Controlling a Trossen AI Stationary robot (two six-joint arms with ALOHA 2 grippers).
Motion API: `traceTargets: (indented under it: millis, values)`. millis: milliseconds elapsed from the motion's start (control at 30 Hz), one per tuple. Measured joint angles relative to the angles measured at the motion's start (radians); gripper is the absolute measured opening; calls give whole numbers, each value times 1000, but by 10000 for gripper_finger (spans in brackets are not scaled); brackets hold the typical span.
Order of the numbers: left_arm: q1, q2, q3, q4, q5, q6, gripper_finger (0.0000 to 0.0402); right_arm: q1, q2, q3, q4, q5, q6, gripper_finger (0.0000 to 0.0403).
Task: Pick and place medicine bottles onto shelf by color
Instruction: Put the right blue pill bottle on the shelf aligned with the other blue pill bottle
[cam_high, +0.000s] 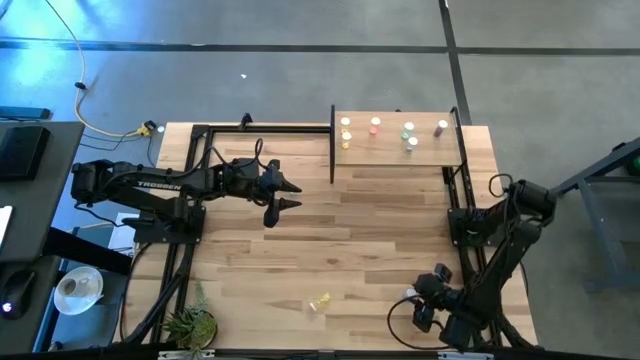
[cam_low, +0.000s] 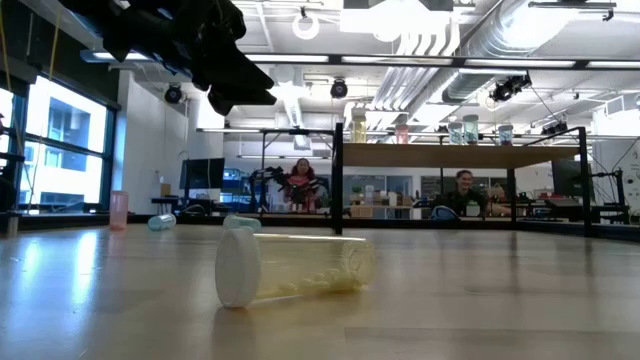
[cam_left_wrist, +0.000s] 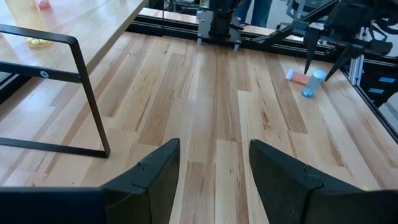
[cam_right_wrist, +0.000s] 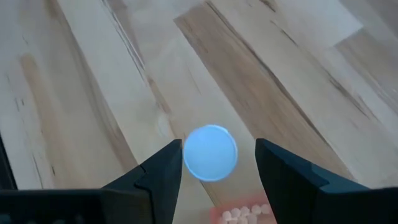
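Medicine bottles (cam_high: 376, 125) mostly stand on the far-right shelf (cam_high: 395, 155); a yellow one (cam_high: 320, 302) lies near-centre on the table (cam_high: 330, 235). My right gripper (cam_right_wrist: 214, 163) hangs wide over a blue-capped bottle (cam_right_wrist: 211, 152) near-right; my left gripper (cam_left_wrist: 211, 168) hovers wide, slightly left of centre.

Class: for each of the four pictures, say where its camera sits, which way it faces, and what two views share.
High: overhead, straight down on the striped wooden table; both arms show, left gripper and right gripper.
Low: at tabletop height, level across to the pale plywood shelf; a dark arm hangs at top left.
Left wrist: past the open left gripper, across the table towards the right arm.
Right wrist: down past the open right gripper onto a blue-capped bottle.
Shared: high and low both show the yellow bottle lying sideways.
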Motion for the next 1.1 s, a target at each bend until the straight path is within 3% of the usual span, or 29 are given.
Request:
traceTargets:
  millis: [233, 600, 900, 1100]
  values:
    - [0, 0, 0, 0, 0, -1, 184, 2, 3, 0, -6, 14, -3, 190]
    - [0, 0, 0, 0, 0, -1, 184, 1, 3, 0, -12, 22, -4, 114]
    - [0, 0, 0, 0, 0, 0, 184, -6, 2, 29, -94, 149, 17, 112]
    - [0, 0, 0, 0, 0, 0, 184, -50, 2, 100, -330, 269, 109, 112]
